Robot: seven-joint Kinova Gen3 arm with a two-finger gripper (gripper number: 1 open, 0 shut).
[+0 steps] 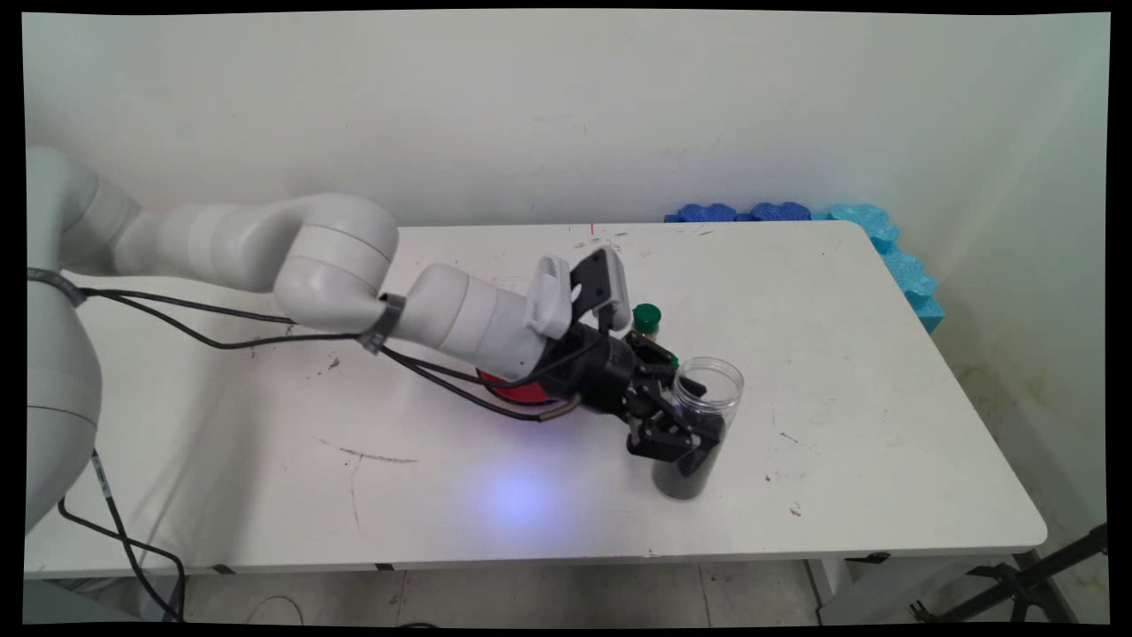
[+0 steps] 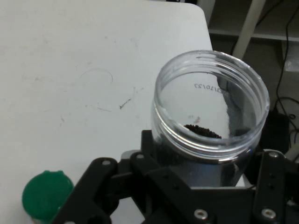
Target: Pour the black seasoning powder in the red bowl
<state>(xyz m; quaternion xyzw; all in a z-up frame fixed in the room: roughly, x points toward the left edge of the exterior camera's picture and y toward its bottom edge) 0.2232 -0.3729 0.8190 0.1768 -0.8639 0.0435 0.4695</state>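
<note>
End effector: your end effector (image 1: 679, 423) is gripping the clear jar (image 1: 699, 425), fingers closed on its sides
Jar: it is standing open on the counter (image 1: 884, 398), holding dark granules
Green-capped bottle (image 1: 646, 319): sitting just behind the jar; a red object (image 1: 517, 389) is lying under the arm, left of the jar

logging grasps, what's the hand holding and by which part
The hand holds the open clear jar by its side wall, fingers on either side of the body, below the rim.
</note>
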